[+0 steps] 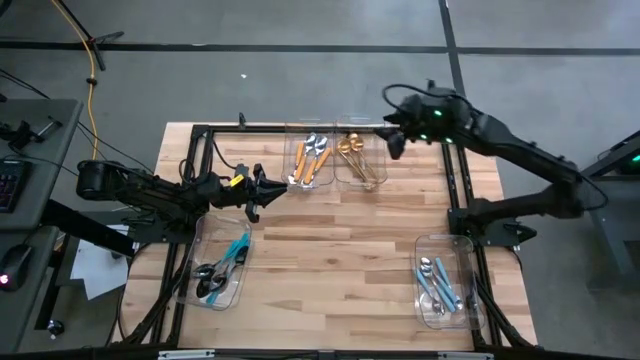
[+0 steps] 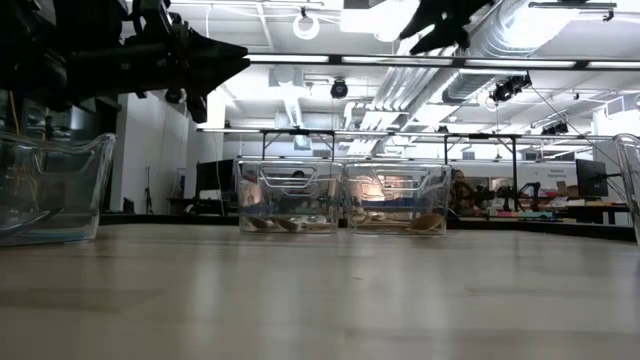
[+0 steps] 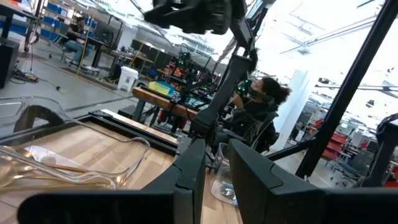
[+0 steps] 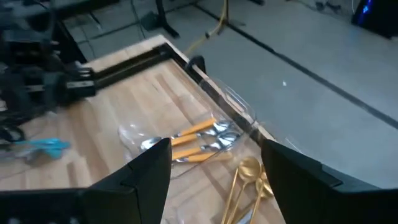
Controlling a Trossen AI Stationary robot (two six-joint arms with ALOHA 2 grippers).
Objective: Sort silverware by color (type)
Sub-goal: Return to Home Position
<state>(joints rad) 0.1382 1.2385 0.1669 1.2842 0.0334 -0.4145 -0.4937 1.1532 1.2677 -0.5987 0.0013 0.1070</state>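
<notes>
With sorting apparently finished, the right gripper is hovering wide and empty just right of the far gold spoons while the narrowly parted left gripper is waiting, both needing retraction home.

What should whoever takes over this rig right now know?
Left gripper: jaws slightly apart, empty, raised near the front-left bin.
Right gripper: jaws open, empty, raised beside the back-right bin.
Silverware: orange-handled spoons in the back-left bin, gold spoons back-right, dark-headed blue-handled pieces front-left, light-blue-handled spoons in the front-right bin.
Done: no loose piece shows on the wood.
Left: bring both arms home.
</notes>
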